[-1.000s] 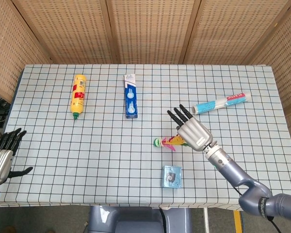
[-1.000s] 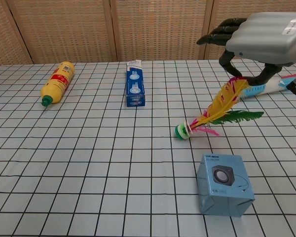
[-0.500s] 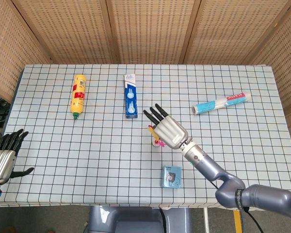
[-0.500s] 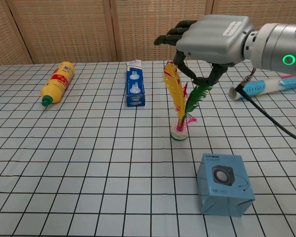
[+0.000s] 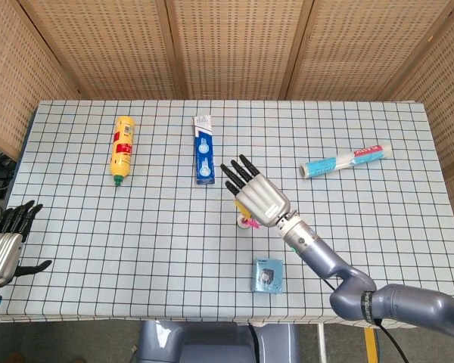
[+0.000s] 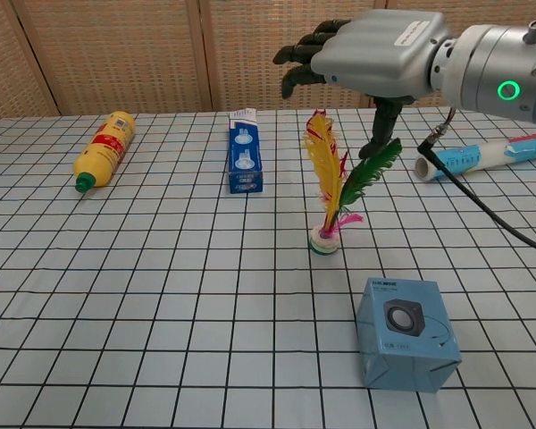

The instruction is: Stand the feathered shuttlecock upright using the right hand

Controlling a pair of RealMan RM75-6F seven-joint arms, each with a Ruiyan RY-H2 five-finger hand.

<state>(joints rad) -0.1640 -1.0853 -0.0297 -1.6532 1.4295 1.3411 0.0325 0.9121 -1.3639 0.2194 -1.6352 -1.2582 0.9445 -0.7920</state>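
- 1 change dominates: the shuttlecock point(image 6: 329, 198), which lay on its side with feathers trailing right a second ago, now stands on its base on the checked tablecloth point(image 6: 161, 295), feathers up.
- Right hand point(image 6: 372, 55) has lifted slightly since half a second ago. Fingers are spread and apart above the feather tips; the thumb hangs down just beside the green feather. Contact there cannot be told from the chest view. Nothing is gripped.
- Head view: right hand point(image 5: 257, 195) covers most of the shuttlecock; only the base and a little pink point(image 5: 248, 222) and yellow show under it.
- Judgement: task looks essentially done; what remains is withdrawing the hand without brushing the feathers and tipping the thing over.
- Left hand point(image 5: 3, 246) sits at the near-left table edge, fingers apart, holding nothing.
- Surroundings: blue speaker box point(image 6: 404, 332) near the shuttlecock, on the robot's side. Blue-and-white carton point(image 6: 245, 154) lies beyond and to the left. Yellow bottle point(image 6: 104, 148) lies well apart at far left. Rolled tube point(image 6: 482, 155) lies to the right, beyond the forearm.
- Obstruction: none touches the shuttlecock. A straight lift upward looks safest.
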